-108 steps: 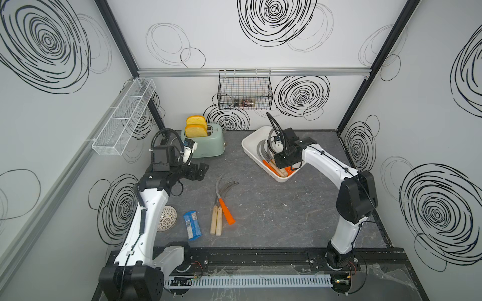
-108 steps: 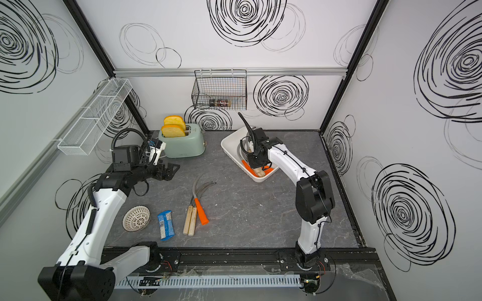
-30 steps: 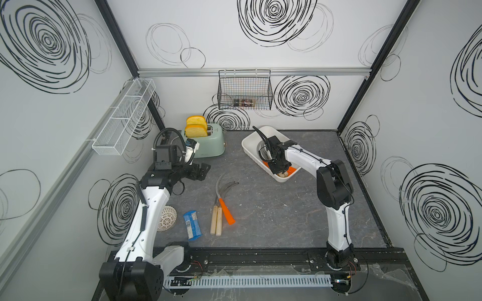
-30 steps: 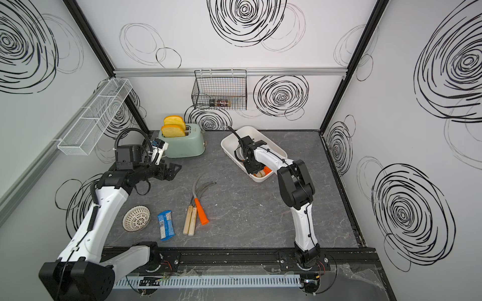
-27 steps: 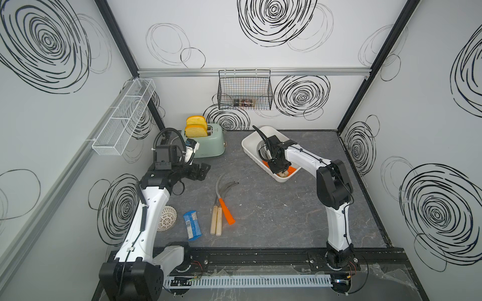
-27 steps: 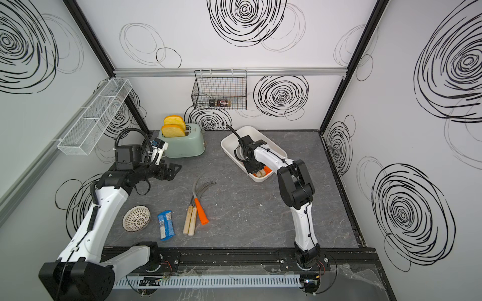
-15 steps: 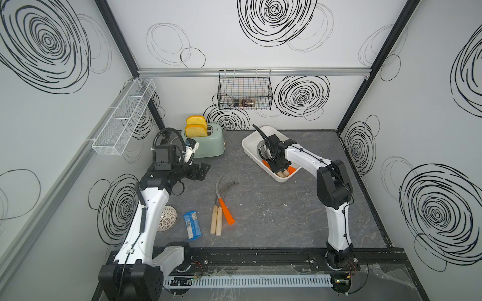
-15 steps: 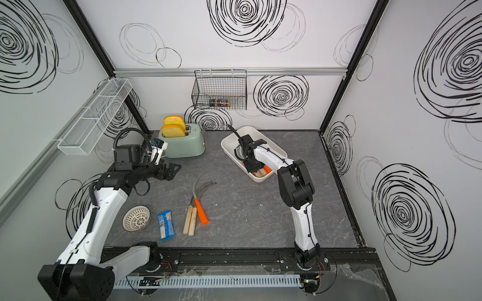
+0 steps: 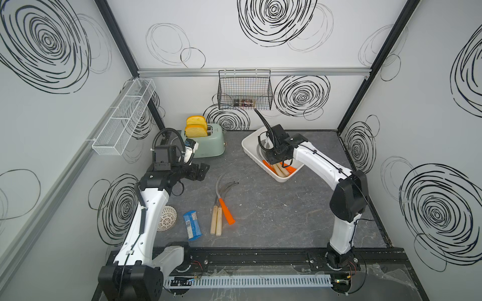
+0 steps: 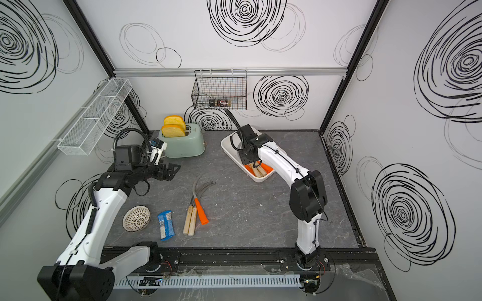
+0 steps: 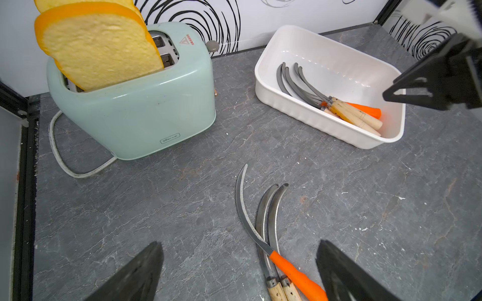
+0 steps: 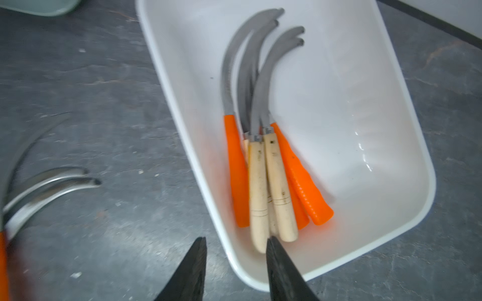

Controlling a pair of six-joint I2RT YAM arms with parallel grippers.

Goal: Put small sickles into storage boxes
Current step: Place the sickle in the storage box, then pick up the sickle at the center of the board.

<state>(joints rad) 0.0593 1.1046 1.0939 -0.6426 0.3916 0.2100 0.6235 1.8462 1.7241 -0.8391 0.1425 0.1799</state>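
Top views: R gripper (image 9: 277,161) is hovering over the white tub (image 9: 246,146), at the end nearer the arms. That's prob. the drop-off spot, since the handles are piling there. L gripper (image 9: 200,170) is hanging near the toaster (image 9: 208,146), clear of R arm's work. Three loose sickles (image 10: 195,211) are lying on the tabletop (image 10: 247,208) betw. the arms, handles toward the robot, so grabbing by the handle looks easy.

L wrist: L gripper (image 11: 238,243) is standing wide open and empty, aiming at the loose sickles (image 11: 263,234). Likely the next pick.

R wrist: R gripper (image 12: 236,241) jaws are standing parted, clamping nothing. Binned sickles (image 12: 263,169) are lying free in the tub, blades curving the same way, so they're nesting.
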